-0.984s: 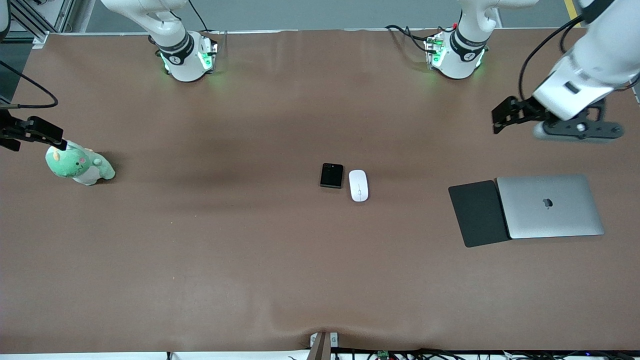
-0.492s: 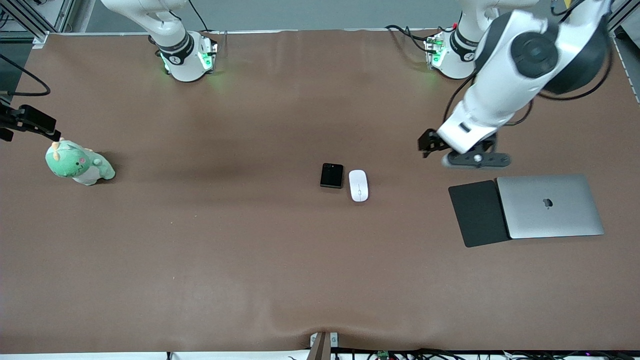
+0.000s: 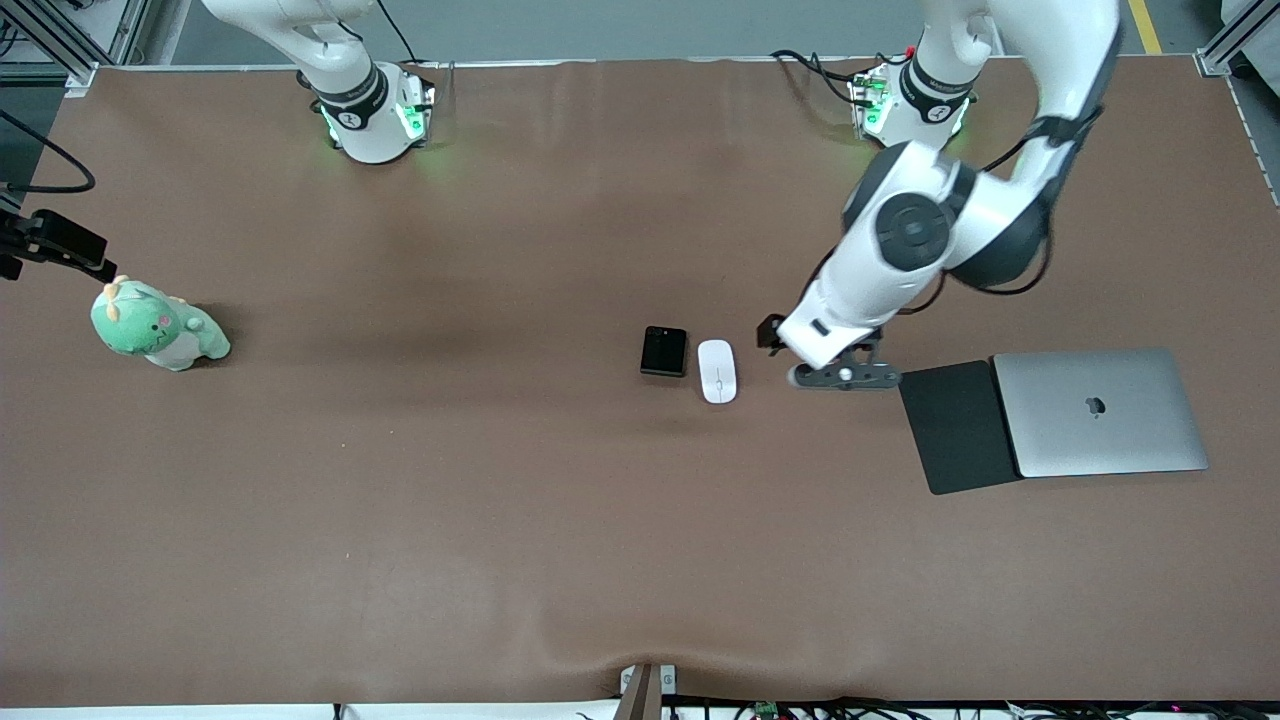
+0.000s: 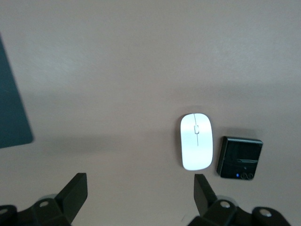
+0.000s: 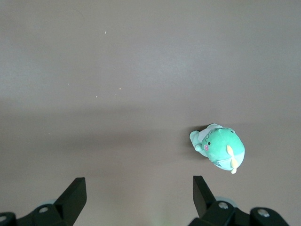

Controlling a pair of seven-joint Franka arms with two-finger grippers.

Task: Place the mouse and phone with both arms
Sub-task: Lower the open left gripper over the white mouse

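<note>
Right gripper (image 3: 60,245) cut off at frame edge, over toy (image 3: 157,328), jaws spread, empty. Left gripper (image 3: 775,335) mostly hidden under own wrist, over table (image 3: 500,500) beside mouse (image 3: 717,371), jaws spread. Phone (image 3: 664,351) just beside mouse, mid-table. Brown cloth surface; laptop (image 3: 1100,412) overlapping mouse pad (image 3: 955,427).

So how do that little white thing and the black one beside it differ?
The mouse is white, oval and longer; the phone is black, nearly square and shorter. The mouse lies toward the left arm's end, the phone toward the right arm's. Both rest flat on the table, side by side, untouched.
</note>
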